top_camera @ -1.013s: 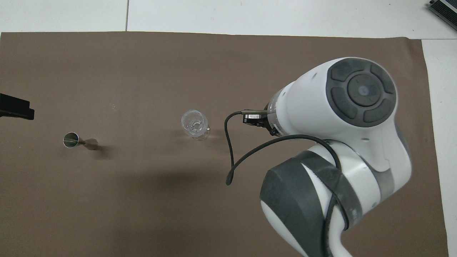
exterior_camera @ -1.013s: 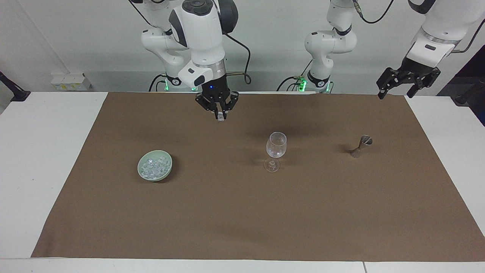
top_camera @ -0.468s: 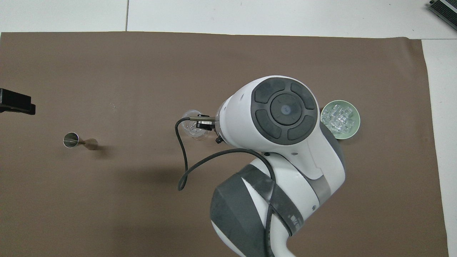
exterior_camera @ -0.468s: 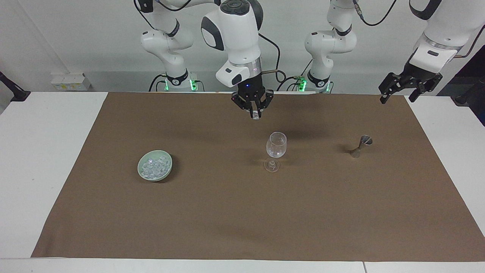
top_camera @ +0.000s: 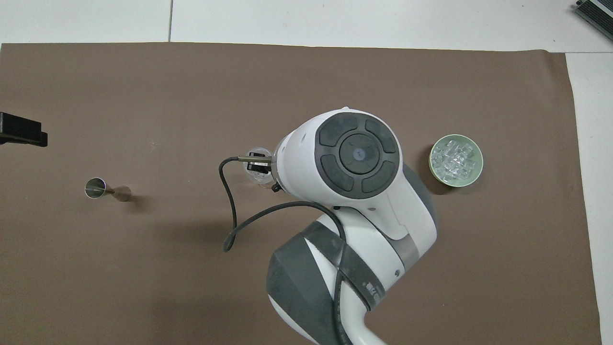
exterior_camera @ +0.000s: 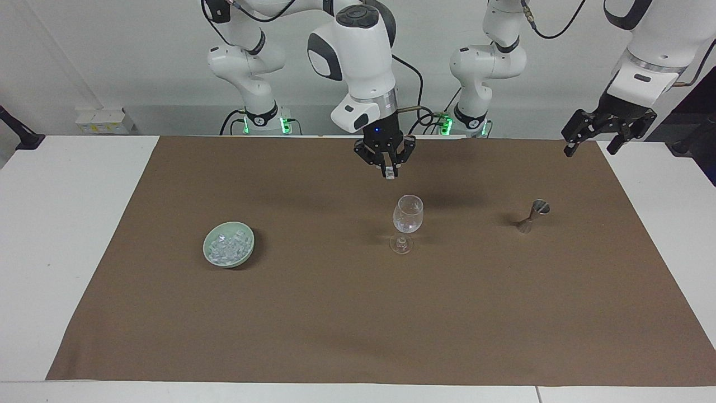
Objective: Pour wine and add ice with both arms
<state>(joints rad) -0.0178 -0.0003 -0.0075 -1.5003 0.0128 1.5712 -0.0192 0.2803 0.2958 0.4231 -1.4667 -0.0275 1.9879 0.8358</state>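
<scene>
Right end effector (exterior_camera: 390, 172) clamped on one ice cube (exterior_camera: 390, 174), poised above the wine glass (exterior_camera: 408, 221) for release into its bowl. Remaining ice (exterior_camera: 228, 247) heaped in the green bowl (exterior_camera: 247, 254) beside the glass. Left end effector (exterior_camera: 608, 126) spread apart, waiting above the jigger (exterior_camera: 533, 216).

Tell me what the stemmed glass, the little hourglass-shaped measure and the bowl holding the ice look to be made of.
Stemmed glass: clear glass by the look, since the cloth shows through it.
Measure: probably polished metal, grey with a bright, mirror-like rim.
Bowl: pale green and smooth, likely glazed ceramic, though plastic cannot be ruled out.
</scene>
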